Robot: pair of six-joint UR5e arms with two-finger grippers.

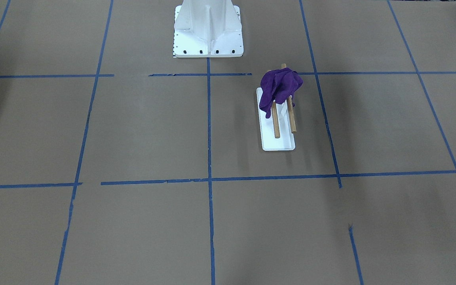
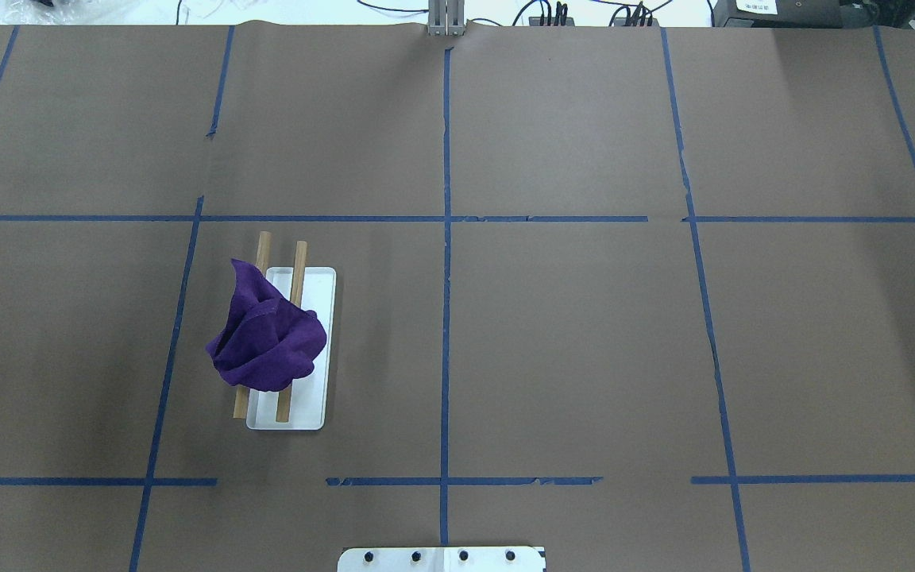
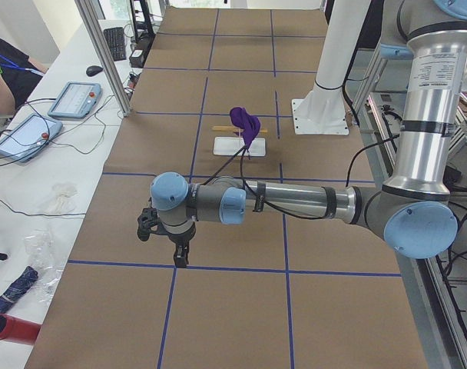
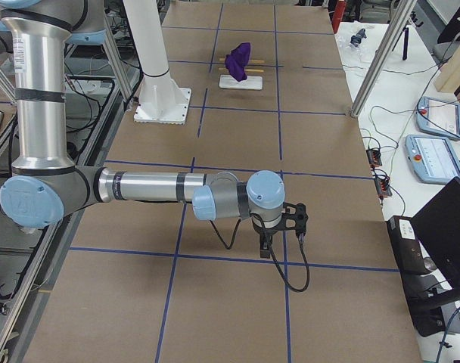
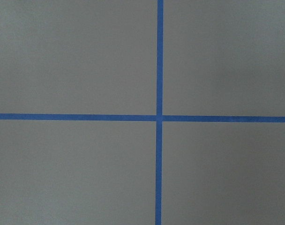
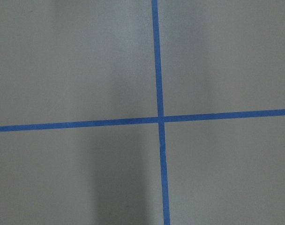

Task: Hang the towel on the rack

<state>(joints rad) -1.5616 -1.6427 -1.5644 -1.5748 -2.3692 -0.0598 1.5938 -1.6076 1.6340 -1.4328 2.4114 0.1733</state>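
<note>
A crumpled purple towel (image 1: 279, 89) lies bunched over both wooden rods of the rack (image 1: 278, 143), near the middle of them. In the overhead view the towel (image 2: 267, 338) covers the middle of the rods, and the rack's white base (image 2: 316, 349) shows beside it. My left gripper (image 3: 178, 257) shows only in the exterior left view, far from the rack and pointing down above the paper; I cannot tell if it is open or shut. My right gripper (image 4: 266, 249) shows only in the exterior right view, also far from the rack; I cannot tell its state. Both wrist views show only paper and tape.
The table is covered in brown paper with a grid of blue tape lines (image 2: 445, 238). The large white pedestal (image 1: 208, 27) with bolt holes stands at the robot's side of the table. Tablets (image 3: 72, 100) and cables lie on the operators' side bench.
</note>
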